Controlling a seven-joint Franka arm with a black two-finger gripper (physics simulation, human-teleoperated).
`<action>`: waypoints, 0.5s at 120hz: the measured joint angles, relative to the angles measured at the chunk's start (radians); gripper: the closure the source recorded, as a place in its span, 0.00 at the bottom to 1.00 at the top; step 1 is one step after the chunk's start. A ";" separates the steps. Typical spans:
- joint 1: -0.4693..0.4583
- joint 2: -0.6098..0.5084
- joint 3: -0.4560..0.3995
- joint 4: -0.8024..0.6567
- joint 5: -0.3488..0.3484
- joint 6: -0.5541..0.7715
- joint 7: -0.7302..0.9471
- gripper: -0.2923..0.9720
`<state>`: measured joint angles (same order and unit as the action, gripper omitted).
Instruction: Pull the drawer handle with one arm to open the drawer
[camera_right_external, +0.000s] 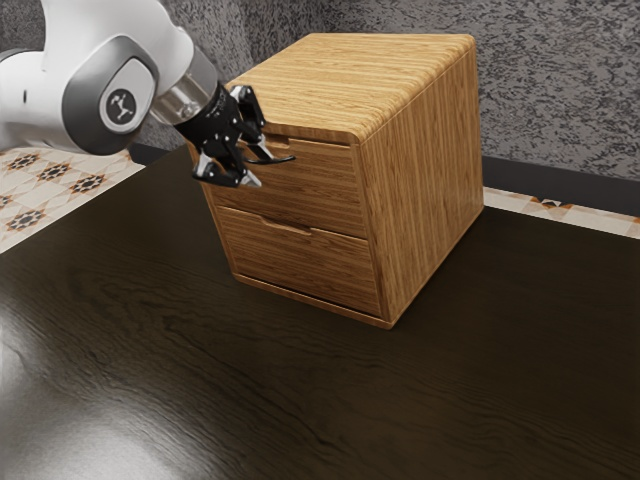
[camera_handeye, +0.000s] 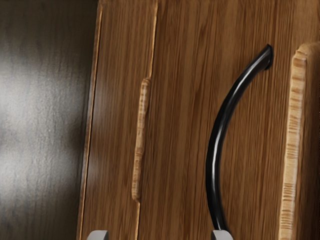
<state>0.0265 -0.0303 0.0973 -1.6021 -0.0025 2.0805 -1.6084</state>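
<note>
In the exterior view the gripper (camera_right_external: 250, 158) covers most of the black handle (camera_right_external: 280, 158), leaving 1 curved end showing. In the wrist view the handle (camera_handeye: 220, 145) runs out of sight by 1 fingertip (camera_handeye: 221, 234). The fingers stand wide apart, gripping nothing. The handle sits on the upper drawer (camera_right_external: 320, 190) of the 2-drawer wooden cabinet (camera_right_external: 420, 170). This drawer looks flush with the lower drawer (camera_right_external: 300, 255). The cabinet stands on 1 dark table (camera_right_external: 300, 400).

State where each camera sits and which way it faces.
Exterior view: beside the table, facing the wooden cabinet; the arm and tool enter from the exterior view's left.
Wrist view: at the wrist, facing the top drawer close up; two fingertips show.
Shared: the black handle and the top drawer.
</note>
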 joint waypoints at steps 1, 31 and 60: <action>0.001 0.000 0.000 0.000 0.000 0.000 0.000 0.61; 0.018 0.032 0.021 0.016 -0.004 0.007 0.007 0.61; 0.041 0.057 0.001 0.039 -0.009 0.017 0.011 0.61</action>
<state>0.0671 0.0266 0.0979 -1.5628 -0.0114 2.0971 -1.5979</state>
